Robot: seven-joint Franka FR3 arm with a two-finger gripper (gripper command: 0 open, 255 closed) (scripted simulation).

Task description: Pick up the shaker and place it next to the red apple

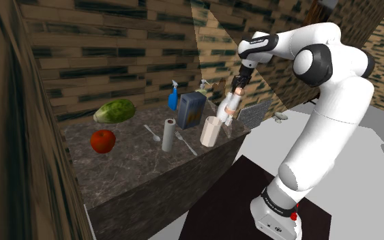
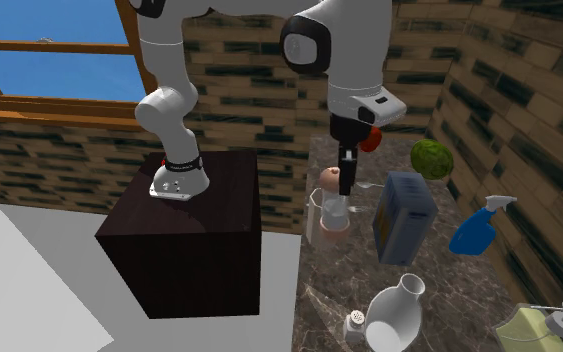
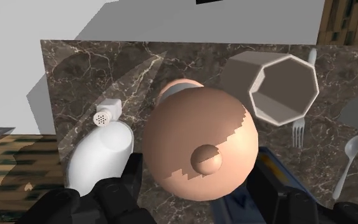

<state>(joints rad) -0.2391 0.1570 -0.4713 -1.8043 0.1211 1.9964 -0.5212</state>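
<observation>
Starting at the left of the shoulder view and finding the apple [image 1: 102, 140] on the dark marbled counter [image 1: 136, 170], with a green melon [image 1: 114, 110] just above it in the frame. Moving right past a spoon [image 1: 152, 133], an upright white roll [image 1: 168, 134] and a fork [image 1: 186, 144] lying flat. Seeing a blue bottle [image 1: 174, 97] and a blue box [image 1: 192, 111] standing above them in the frame, nearer the brick wall. Reaching a pale faceted cup [image 1: 210, 131] near the frame's middle. Just up and right of the cup, finding the gripper [image 1: 234, 99] pointing down and clamping both fingers on the shaker [image 1: 230, 110]. Holding that clear-bodied, tan-capped thing tilted above the counter, well apart from the apple. Passing a grey rack [image 1: 255, 112] further right, then the white arm [image 1: 327, 102] and the dark stand [image 1: 245, 198] at lower right.

Crossing the second exterior view the same way and meeting the stand at left, then the shaker at centre, overlapping the cup. Seeing the box and bottle to the right. Spotting a white vase [image 2: 394, 315] standing upright at the bottom edge, with a small perforated pot [image 2: 354, 325] touching or just beside it.

Looking down in the wrist view on the domed cap, with the black fingers [image 3: 117, 194] pressing its two sides. Finding the vase and pot beside one finger, and the cup, fork and spoon beyond the other.
</observation>
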